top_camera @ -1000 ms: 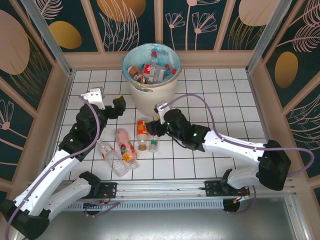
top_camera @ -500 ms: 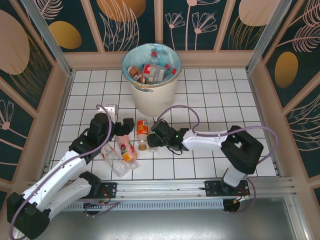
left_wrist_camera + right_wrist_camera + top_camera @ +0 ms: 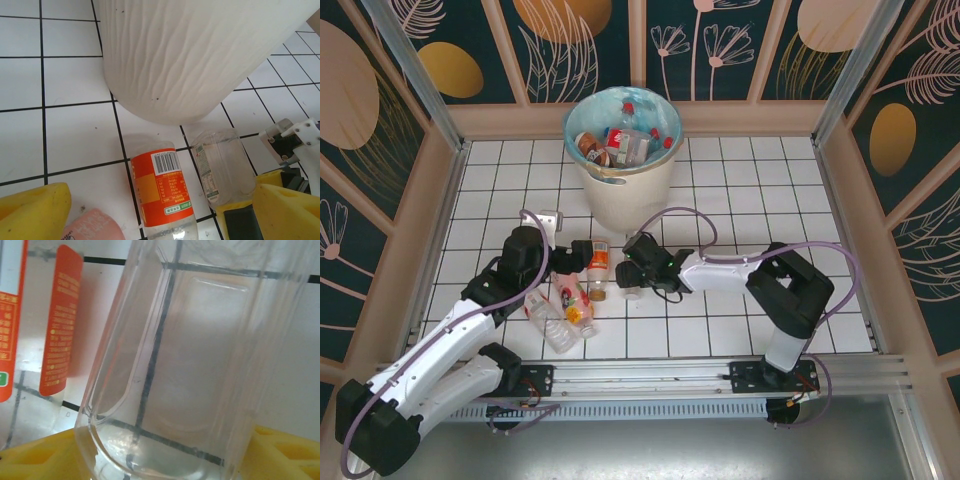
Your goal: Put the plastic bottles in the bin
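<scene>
From the top view I see the bin at the far middle of the white tiled table, with several bottles in the bin, red caps showing. Four bottles are on the tiles in front of it. The left gripper is raised, seen from above just beside the orange-labelled bottle. In the left wrist view its yellow fingers are spread wide, jaws open and holding nothing, and the orange-labelled bottle and clear bottle lie side by side ahead, close under the bin wall. The right gripper is down over the clear bottle. In the right wrist view that bottle sits between the yellow pads, tiles visible through it and the pads at both sides; I cannot tell whether they are squeezing it. The pink-labelled bottle and a crumpled clear bottle lie nearer the left arm, touching each other.
</scene>
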